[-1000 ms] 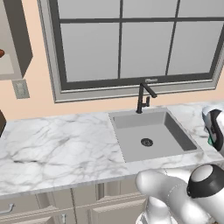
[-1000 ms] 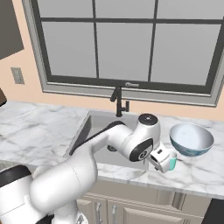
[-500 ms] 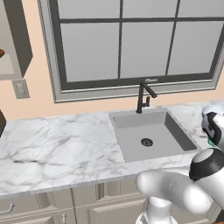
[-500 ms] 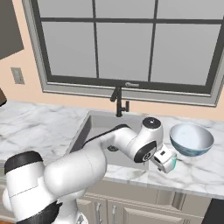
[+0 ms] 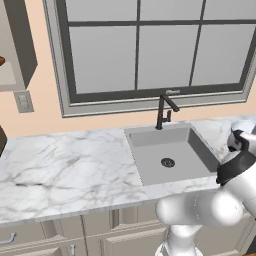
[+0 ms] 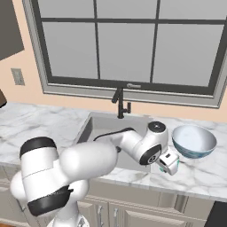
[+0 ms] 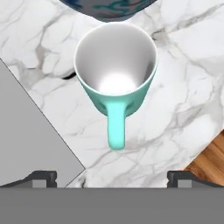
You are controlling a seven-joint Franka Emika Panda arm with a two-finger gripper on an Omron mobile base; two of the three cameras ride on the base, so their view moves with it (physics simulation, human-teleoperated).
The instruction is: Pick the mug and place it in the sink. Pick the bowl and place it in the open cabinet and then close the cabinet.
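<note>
- Arm: since a second ago it has swung further right and dropped low over the right side of the surface, so the hand now sits above the mug. I judge this the approach to the first pick, with nothing lifted yet.
- Sink: grey basin just left of the hand, with a round dark drain and a black faucet at its far edge. It is close, so the carry should be short.
- Cabinet: up on the wall far to the left, its door open and a light shelf showing; well apart from everything else.
- Bowl: white and blue, on the surface right of the sink, just beyond the mug and seemingly almost touching it. It leaves little room on the mug's far side.
- Mug: teal with a white inside, upright on the marble between sink edge and bowl, its handle pointing toward the hand.
- Fingers: spread wide apart, one tip each side of the handle, holding nothing. The handle lies along the approach and may get in the way.
</note>
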